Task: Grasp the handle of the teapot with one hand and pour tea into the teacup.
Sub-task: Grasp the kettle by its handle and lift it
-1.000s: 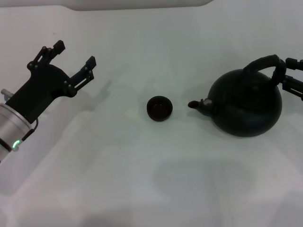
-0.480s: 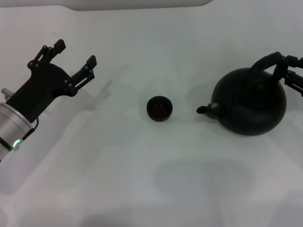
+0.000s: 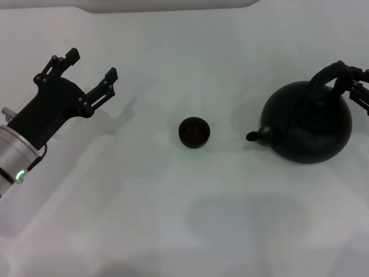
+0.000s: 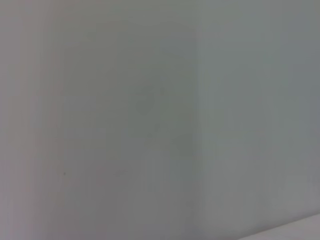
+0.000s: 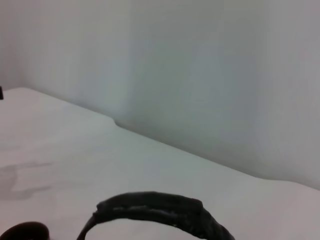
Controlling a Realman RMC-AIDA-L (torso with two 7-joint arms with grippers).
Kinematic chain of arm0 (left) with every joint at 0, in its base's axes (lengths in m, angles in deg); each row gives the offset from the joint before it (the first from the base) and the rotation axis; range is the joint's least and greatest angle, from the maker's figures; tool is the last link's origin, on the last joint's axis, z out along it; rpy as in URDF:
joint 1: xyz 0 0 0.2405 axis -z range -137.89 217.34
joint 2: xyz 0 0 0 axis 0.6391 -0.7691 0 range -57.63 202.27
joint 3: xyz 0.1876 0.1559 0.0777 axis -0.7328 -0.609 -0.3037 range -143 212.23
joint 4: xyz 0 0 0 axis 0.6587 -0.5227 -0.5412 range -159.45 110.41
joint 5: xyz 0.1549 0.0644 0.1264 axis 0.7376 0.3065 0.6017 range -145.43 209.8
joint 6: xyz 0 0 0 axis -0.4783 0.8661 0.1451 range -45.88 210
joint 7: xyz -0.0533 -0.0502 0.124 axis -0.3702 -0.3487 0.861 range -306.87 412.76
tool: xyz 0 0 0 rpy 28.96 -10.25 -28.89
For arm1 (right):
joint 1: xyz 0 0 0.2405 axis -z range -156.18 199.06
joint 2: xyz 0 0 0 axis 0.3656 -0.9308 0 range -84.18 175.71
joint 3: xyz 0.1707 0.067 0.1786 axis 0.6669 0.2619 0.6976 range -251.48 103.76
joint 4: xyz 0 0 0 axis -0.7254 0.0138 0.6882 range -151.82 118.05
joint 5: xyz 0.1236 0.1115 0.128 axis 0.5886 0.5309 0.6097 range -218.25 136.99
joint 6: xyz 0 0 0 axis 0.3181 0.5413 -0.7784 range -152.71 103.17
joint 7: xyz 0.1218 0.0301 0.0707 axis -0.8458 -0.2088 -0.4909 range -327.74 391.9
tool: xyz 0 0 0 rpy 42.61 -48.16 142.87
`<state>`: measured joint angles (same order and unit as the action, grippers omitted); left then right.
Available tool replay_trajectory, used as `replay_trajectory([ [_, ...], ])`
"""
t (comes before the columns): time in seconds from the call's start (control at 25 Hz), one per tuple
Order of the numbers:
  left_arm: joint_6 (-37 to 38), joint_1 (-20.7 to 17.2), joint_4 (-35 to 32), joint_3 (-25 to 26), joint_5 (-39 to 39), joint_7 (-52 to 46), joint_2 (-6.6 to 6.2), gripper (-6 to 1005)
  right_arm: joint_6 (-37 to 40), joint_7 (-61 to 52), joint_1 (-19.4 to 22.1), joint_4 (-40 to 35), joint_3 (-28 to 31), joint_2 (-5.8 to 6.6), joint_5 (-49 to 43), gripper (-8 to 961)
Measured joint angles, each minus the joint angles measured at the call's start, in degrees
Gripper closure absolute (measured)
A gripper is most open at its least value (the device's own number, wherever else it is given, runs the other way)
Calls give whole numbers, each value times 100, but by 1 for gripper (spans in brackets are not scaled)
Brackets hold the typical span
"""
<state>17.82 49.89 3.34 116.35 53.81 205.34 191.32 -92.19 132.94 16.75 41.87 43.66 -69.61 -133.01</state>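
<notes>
My right gripper (image 3: 356,86) sits at the far right edge of the head view, clamped on the handle (image 3: 330,74) of the teapot (image 3: 308,122). Its black fingers reach in from 3 o'clock and meet the rough arch just past its crown. From my right wrist I see only that arch (image 5: 155,207) curving across near the camera, with a sliver of the teacup (image 5: 24,232) beyond it.

What the pour turns on is the line from spout to cup. The teapot's long axis runs from the handle side at 3 o'clock to the spout (image 3: 258,135) at 9 o'clock, and the teacup (image 3: 194,132) lies along that same line, farther toward 9 o'clock. Bare white table (image 3: 173,219) still shows between spout tip and cup rim, so they are near but apart. I judge the pot must travel toward 9 o'clock until the spout overhangs the cup, then tip spout-down.

My left gripper (image 3: 91,72) hangs with its fingers spread, holding nothing, well off at 9 o'clock from the cup. The right arm is far nearer the pot.
</notes>
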Motion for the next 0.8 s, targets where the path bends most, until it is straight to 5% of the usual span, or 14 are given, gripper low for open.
replay_trajectory([
  [0.8,-23,-28,0,0,0,-26,0,121,-51,388,-274,-496,-72,1,331,726],
])
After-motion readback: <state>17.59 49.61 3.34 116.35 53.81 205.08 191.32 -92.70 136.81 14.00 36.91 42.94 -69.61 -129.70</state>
